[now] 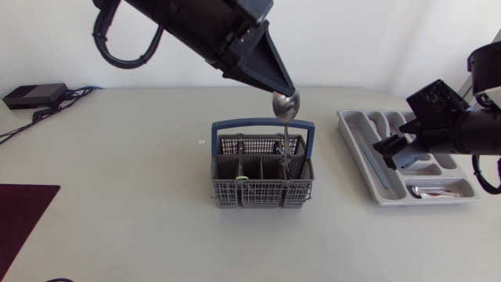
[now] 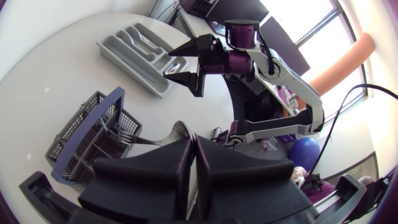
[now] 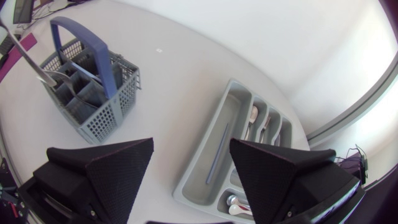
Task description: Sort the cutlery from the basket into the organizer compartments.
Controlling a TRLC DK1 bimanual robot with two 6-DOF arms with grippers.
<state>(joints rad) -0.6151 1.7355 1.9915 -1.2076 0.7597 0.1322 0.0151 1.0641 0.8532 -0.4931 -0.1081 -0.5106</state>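
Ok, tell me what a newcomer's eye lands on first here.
The left claw, high over the middle of the table, pinches a spoon by its bowl, the handle hanging down into the grey basket. At the right, the right claw hangs open over the grey organizer, which holds some cutlery.

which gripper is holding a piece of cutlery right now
The left gripper: its fingers are shut on the bowl of a spoon whose handle reaches down into the basket. The right gripper hangs open over the organizer, holding nothing.
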